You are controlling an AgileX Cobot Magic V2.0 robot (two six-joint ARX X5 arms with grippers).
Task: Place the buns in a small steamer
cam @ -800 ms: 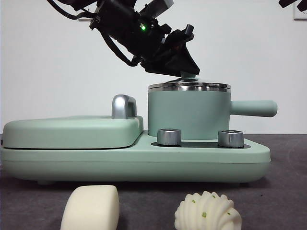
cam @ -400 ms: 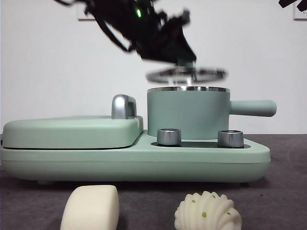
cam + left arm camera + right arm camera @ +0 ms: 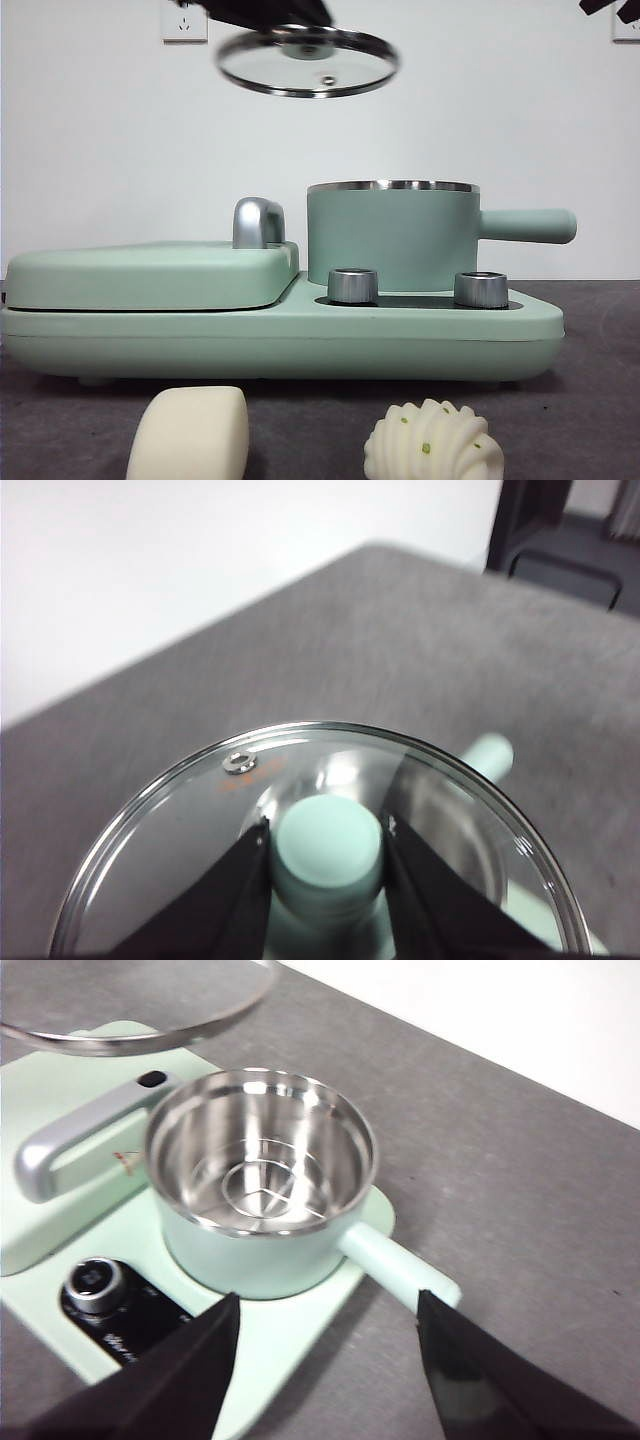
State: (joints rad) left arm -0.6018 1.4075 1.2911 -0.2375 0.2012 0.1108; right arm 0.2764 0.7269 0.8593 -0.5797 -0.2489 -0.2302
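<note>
With the glass lid [image 3: 307,60] held high above the table and off to one side of the pot, your left gripper [image 3: 326,848] has its two black jaws clamped on the lid's mint-green knob [image 3: 328,842]. That leaves the small steamer [image 3: 393,235] uncovered on its mint-green base [image 3: 280,335], steel rim bare.

By the look of things, you are only through the opening step. Both buns lie on the grey table in front of the appliance, neither touched: the smooth cream bun [image 3: 190,433] and, beside it but apart, the ridged shell-shaped bun [image 3: 433,442] with green flecks. Still ahead of you are parking the lid, then carrying each bun into the pot.

Your right gripper [image 3: 330,1360] hovers to the right of the appliance with its jaws spread wide and nothing between them.

The views split the story. Only the right wrist view looks down into the steamer [image 3: 262,1175], showing a steel rack inside and no food. Only the front view shows the buns. The left wrist view alone confirms the grip on the knob, which the front view cuts off at its upper edge; through the glass it also catches the steamer's straight handle [image 3: 487,758] below.
</note>
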